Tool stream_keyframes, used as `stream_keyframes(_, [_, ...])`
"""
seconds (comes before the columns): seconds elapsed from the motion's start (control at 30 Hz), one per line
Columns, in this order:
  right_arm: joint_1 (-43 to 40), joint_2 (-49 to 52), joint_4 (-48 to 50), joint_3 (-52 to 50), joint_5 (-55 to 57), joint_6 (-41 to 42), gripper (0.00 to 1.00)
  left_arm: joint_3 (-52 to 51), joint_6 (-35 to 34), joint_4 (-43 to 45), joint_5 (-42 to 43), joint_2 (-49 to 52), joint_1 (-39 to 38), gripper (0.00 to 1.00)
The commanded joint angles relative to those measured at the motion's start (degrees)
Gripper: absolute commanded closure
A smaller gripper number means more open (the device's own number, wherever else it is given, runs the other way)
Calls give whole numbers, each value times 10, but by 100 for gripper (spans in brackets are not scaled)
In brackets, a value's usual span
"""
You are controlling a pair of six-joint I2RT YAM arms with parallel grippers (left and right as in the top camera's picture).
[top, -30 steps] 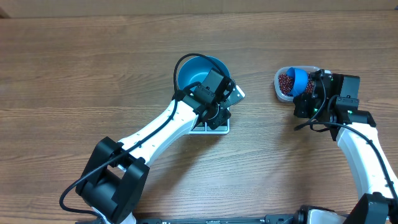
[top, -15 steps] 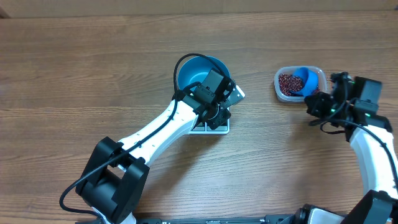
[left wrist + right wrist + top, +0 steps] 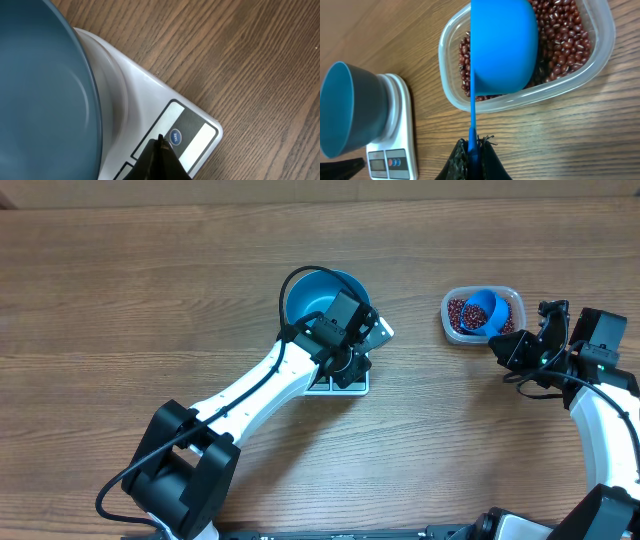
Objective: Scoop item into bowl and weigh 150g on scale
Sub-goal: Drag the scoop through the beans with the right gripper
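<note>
1. You have the beans (image 3: 560, 40), tiny red-brown ovals, heaped in the clear tub (image 3: 600, 60), 3 o'clock from the bowl (image 3: 305, 295).
2. Your right gripper (image 3: 472, 146) clamps the scoop (image 3: 502, 45) handle.
3. Your left gripper (image 3: 160, 144), fingers together, meets the scale (image 3: 130, 85).

So from overhead: the bowl (image 3: 310, 295) sits on the scale (image 3: 352, 386) near the middle of the table (image 3: 120, 300), and the scale's panel end sticks out from under it at about 5 o'clock. The left gripper (image 3: 160, 142) is over that panel with its tip right beside the button, looks like touching, but I can't really tell. Well apart, at 3 o'clock from the bowl, is the tub (image 3: 447, 308) with the beans (image 3: 461, 313) in it. The scoop (image 3: 480, 310) lies in the tub on the beans, toward the 3 o'clock side. Its handle crosses the rim at about 5 o'clock into the right gripper (image 3: 472, 145), just outside the tub.
</note>
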Motion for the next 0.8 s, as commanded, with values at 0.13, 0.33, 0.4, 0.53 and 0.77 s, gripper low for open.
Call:
stream_keyframes(0.13, [-5, -13, 3, 15, -18, 34, 96, -5, 13, 2, 9, -2, -1, 96])
stream_keyframes(0.33, [-17, -13, 7, 15, -19, 56, 96, -5, 13, 2, 9, -1, -1, 96])
stream_keyframes(0.4, [-21, -13, 7, 15, -20, 59, 96, -5, 13, 2, 9, -2, -1, 96])
stream_keyframes(0.53, [-26, -13, 8, 15, -37, 65, 96, -5, 13, 2, 9, -2, -1, 96])
stream_keyframes(0.77, [-26, -13, 8, 15, -49, 80, 96, -5, 10, 3, 9, -2, -1, 96])
